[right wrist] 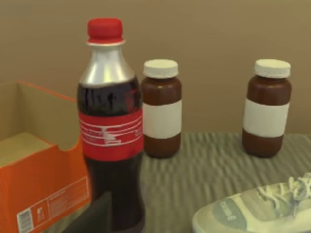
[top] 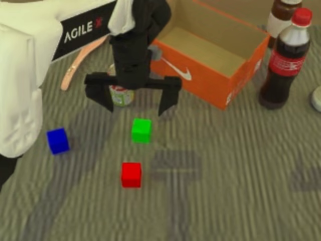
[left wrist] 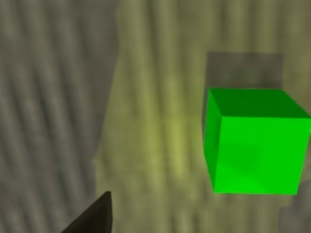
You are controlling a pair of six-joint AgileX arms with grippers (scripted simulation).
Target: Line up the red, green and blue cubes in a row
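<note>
The left end effector (top: 134,104) is held spread wide just above and behind the green cube (top: 141,130), which sits on the counter (top: 235,191) untouched; in the left wrist view the green cube (left wrist: 252,141) is seen off to one side of the dark finger tip (left wrist: 95,216), not centred. If a descent is made from this offset, one finger is likely to land on the cube's top or edge, and the cube could be knocked or tipped instead of gripped. The can (top: 122,94) stands just behind the green cube, under the arm, and could be struck and rolled. The red cube (top: 131,174) lies in front of the green cube and the blue cube (top: 58,140) well to its left, so a shoved green cube could disturb the red one. The right end effector is not seen clearly; its state cannot be told.
</note>
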